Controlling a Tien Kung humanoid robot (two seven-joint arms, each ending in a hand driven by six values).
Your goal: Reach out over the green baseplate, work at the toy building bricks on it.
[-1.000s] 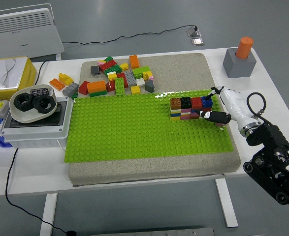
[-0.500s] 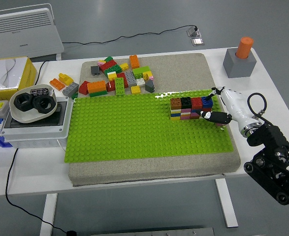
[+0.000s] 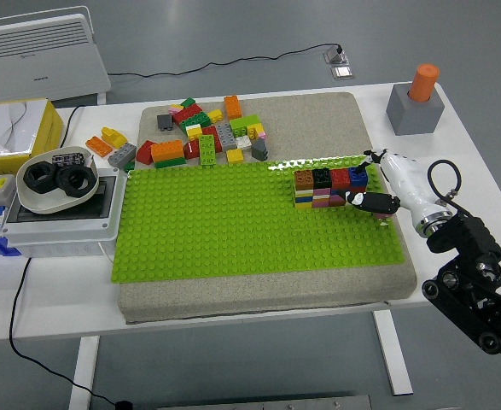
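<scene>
Change: almost nothing has moved since the earlier frames; right hand [image 3: 371, 195] has only nudged a touch toward 9 o'clock
Right hand: thumb and fingertips sit at the 3 o'clock end of the brick wall [image 3: 330, 187], at a small pink brick [image 3: 358, 177]; whether they pinch it I cannot tell
Brick wall: seated at about 2 o'clock on the green baseplate [image 3: 233, 222]
Loose bricks [image 3: 207, 135]: heaped beyond the baseplate's 12 o'clock edge
Left hand: out of view
Meaning: likely setting a small pink brick down just beyond the wall's 3 o'clock end
</scene>
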